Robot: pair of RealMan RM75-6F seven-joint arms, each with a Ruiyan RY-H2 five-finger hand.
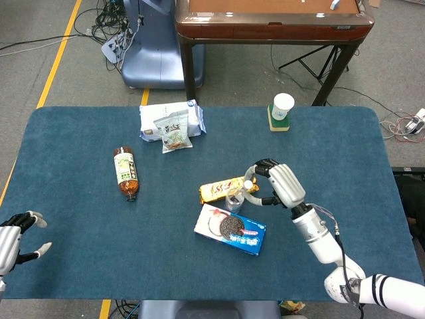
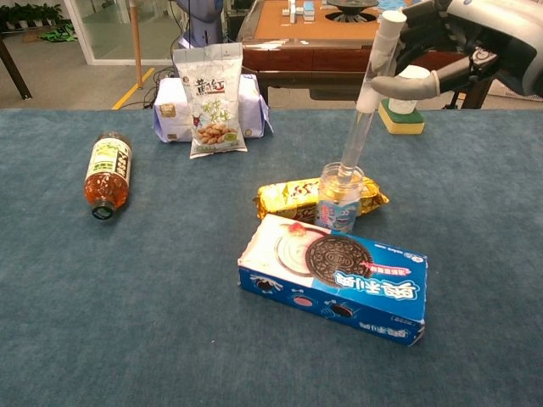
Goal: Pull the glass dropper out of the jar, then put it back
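Looks like a robot lab or test room, not a home. Grey carpet floor with yellow tape lines point(image 1: 53, 73), loose cables point(image 1: 106, 23) trailing to a blue chair. Work table point(image 1: 80, 219) covered in blue felt, snack packs as props. Behind it a wooden table point(image 1: 272, 23), possibly a mahjong table, tiles hard to make out.

Blue-covered table point(image 1: 80, 252) with bottle point(image 1: 125, 174), snack bags point(image 1: 171, 123), cookie box point(image 1: 230, 229), jar point(image 2: 340, 197), cup point(image 1: 282, 107).
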